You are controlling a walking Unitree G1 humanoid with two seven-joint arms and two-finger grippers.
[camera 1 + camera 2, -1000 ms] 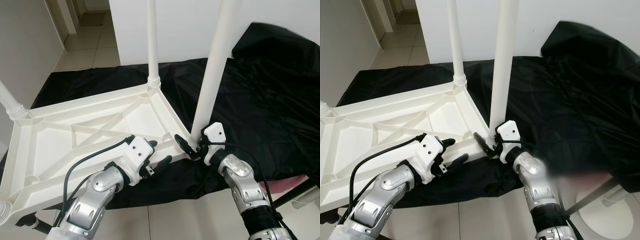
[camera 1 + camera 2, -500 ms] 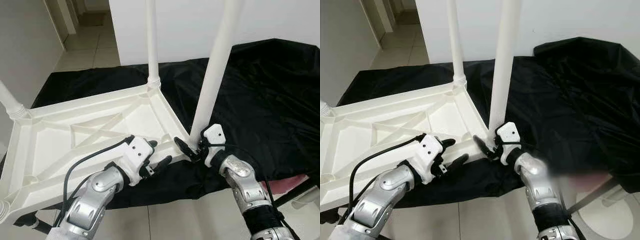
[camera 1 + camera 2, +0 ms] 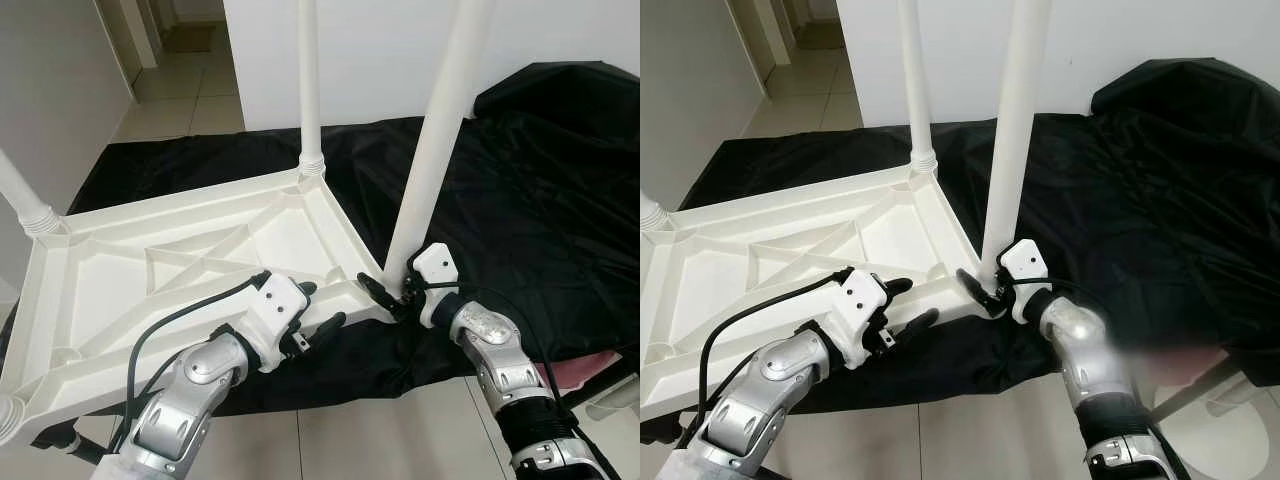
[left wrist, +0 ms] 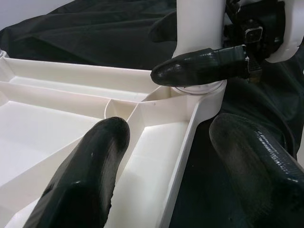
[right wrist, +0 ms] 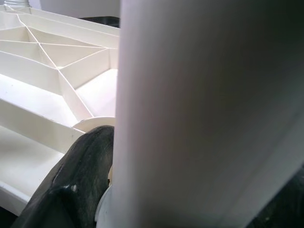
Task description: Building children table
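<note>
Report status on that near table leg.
Right end effector closed on leg at its socket. Left end effector open, straddling tabletop rim. Nothing in the way.

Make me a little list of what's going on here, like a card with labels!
Thing being built: white plastic children's table, lying upside down
Under it: black cloth
Legs standing up: far-corner leg, near-corner leg, left-corner leg
Right end effector: fingers around the bottom of the near-corner leg, at its socket
Left end effector: open, straddling the table's near edge rail
Floor: pale tiles
</note>
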